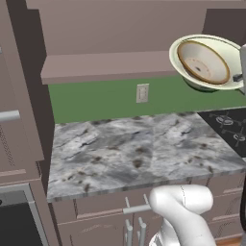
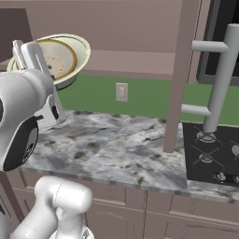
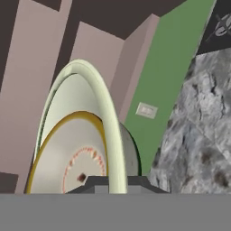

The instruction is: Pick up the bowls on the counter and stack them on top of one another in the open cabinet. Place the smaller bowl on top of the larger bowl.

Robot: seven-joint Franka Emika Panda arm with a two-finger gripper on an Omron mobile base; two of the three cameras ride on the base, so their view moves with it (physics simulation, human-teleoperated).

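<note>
- The gripper shows as a dark block at the bottom of the hand view, straddling the rim of the larger bowl; the tips themselves are cut off by the picture's lower edge, so whether the fingers are clamped on that rim cannot be told.
- In the left base view the hand is cut off at the right edge, with just a dark piece visible against the bowl's rim.
- In the right base view the robot's own white arm covers the left part of the larger bowl and a strip of the counter.
- Bowls counted: two. The smaller bowl sits nested inside the larger one (tan-brown rim, whitish mottled inside), and the pair is tilted steeply with the openings facing the left base camera.
- The pair is up in the air, above the counter, at about the level of the shelf board of the open cabinet and in front of it; it rests on neither surface.
- One wall outlet on the green backsplash.
- One black stovetop at the right end of the counter; its burners are partly cut off at the edge.
- Drawer handles below the counter are partly hidden by the arm; their number cannot be made out.
</note>
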